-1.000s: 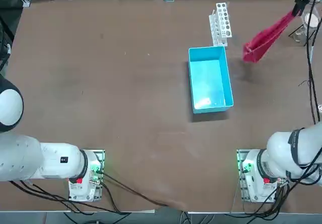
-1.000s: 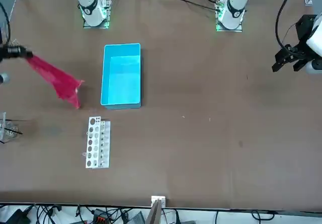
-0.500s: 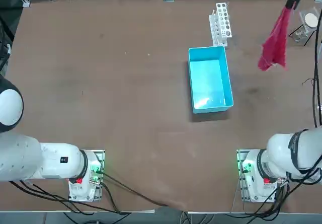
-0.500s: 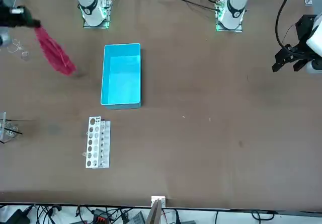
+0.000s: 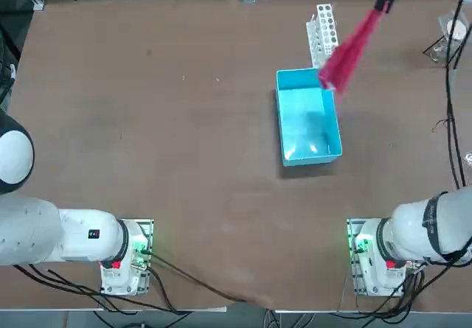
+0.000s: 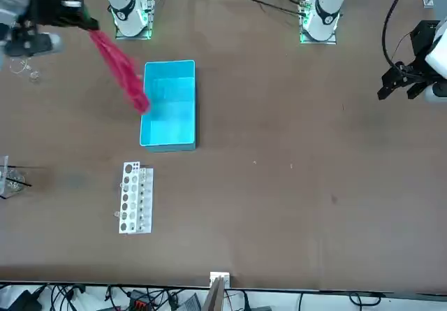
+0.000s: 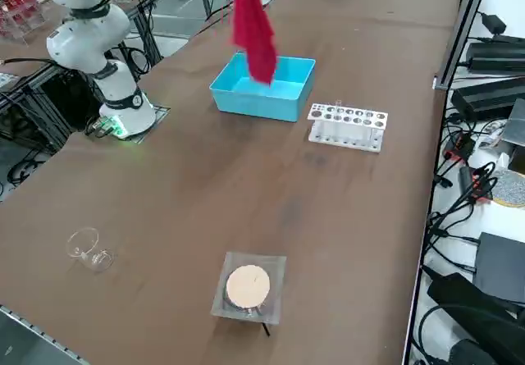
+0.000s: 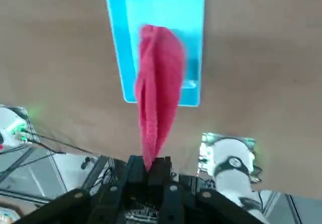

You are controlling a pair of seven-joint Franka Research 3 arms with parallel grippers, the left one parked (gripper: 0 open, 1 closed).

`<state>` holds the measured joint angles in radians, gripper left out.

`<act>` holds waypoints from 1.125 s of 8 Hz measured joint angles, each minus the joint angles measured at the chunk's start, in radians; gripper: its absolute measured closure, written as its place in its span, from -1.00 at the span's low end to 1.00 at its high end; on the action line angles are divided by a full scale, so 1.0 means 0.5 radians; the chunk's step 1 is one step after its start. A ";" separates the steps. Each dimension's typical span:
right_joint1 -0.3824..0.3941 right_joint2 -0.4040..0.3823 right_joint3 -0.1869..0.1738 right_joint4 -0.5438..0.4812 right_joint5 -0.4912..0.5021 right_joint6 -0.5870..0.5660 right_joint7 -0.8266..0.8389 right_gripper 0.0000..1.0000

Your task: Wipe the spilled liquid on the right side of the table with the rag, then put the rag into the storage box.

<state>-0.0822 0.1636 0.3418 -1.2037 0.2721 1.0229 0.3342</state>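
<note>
The right gripper (image 8: pixel 149 169) has its jaws pinched tight on one corner of the rag (image 8: pixel 158 83), so the cloth dangles free, high above the storage box (image 8: pixel 116 43) (wiping looks finished), its loose end hanging over the box's open inside.
</note>
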 joint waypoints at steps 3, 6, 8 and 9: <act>0.142 0.033 -0.001 -0.155 0.013 0.212 0.088 0.94; 0.188 0.063 -0.003 -0.373 0.011 0.444 0.102 0.78; 0.200 0.066 -0.005 -0.423 0.010 0.502 0.102 0.13; 0.200 0.063 -0.007 -0.423 0.010 0.508 0.102 -0.28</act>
<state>0.0177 0.1949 0.3382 -1.4154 0.2772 1.2767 0.3854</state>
